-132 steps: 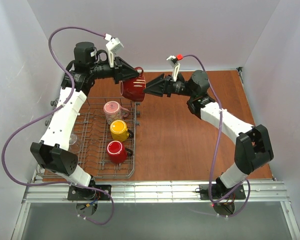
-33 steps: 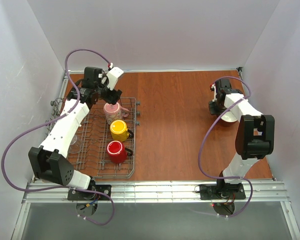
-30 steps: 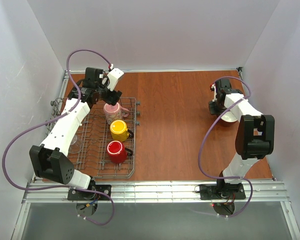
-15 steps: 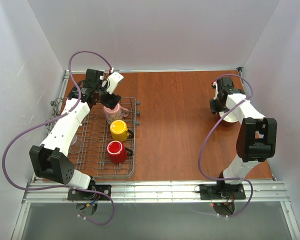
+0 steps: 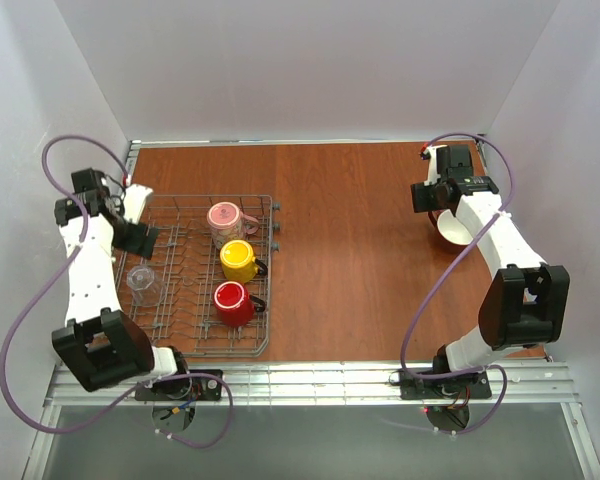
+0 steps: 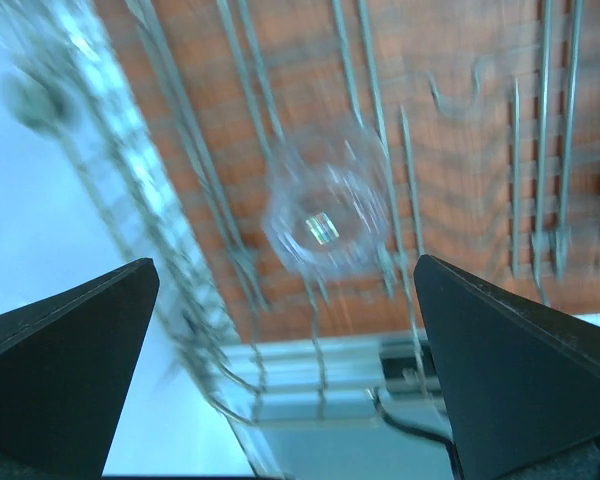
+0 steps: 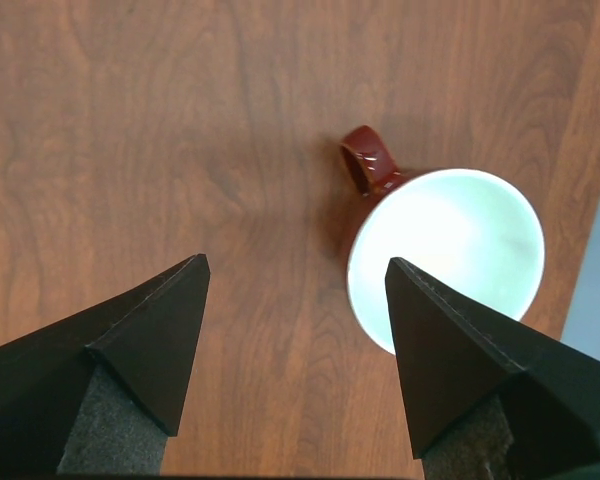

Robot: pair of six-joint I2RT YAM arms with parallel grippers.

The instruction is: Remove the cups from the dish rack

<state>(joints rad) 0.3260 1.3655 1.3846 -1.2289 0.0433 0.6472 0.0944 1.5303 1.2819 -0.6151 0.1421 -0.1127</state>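
Now, on the wooden table [image 5: 360,260], the dish rack [image 5: 185,322] is still holding the pink mug [image 5: 223,218], yellow mug [image 5: 238,260], red mug [image 5: 230,300] and, at its left side, the clear tumbler [image 6: 325,215]. The left gripper [image 6: 286,262], jaws spread wide, is hovering over that tumbler after swinging off the pink mug. The right gripper [image 7: 298,260], likewise spread and empty, is backing away from the dark red mug [image 7: 445,255], which is standing upright near the table's right edge.
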